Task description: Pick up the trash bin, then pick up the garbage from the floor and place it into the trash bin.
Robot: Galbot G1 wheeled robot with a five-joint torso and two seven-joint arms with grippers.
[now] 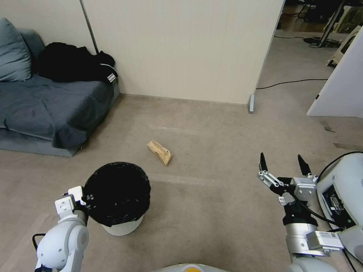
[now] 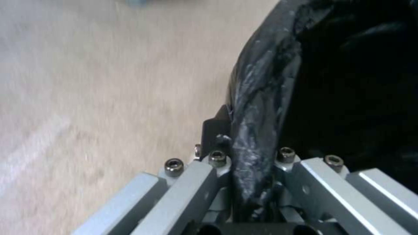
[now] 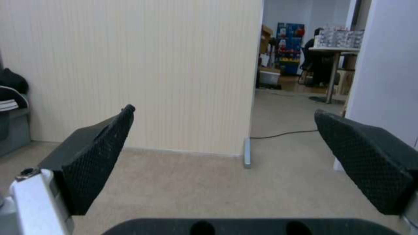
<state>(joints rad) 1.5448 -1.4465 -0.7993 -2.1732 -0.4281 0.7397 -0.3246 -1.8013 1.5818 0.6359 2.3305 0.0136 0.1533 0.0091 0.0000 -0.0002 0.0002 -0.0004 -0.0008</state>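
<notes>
Gripping the bag-covered rim of the small round white plastic trash bin with black crinkly liner [image 1: 117, 196], the left gripper [image 1: 84, 199] has its jaws pinched on that rim at the bin's left side; the right gripper [image 1: 283, 165] hangs above the beige carpet floor [image 1: 211, 151] with jaws spread wide; farther on, the crumpled tan paper garbage [image 1: 160, 152] lies on the carpet, just beyond the bin.

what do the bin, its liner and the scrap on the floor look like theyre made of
The trash bin looks like smooth white plastic, judging by its even, slightly glossy wall. Its liner seems thin black plastic film: crinkled and shiny. The garbage looks like matte tan paper, creased and crumpled.
</notes>
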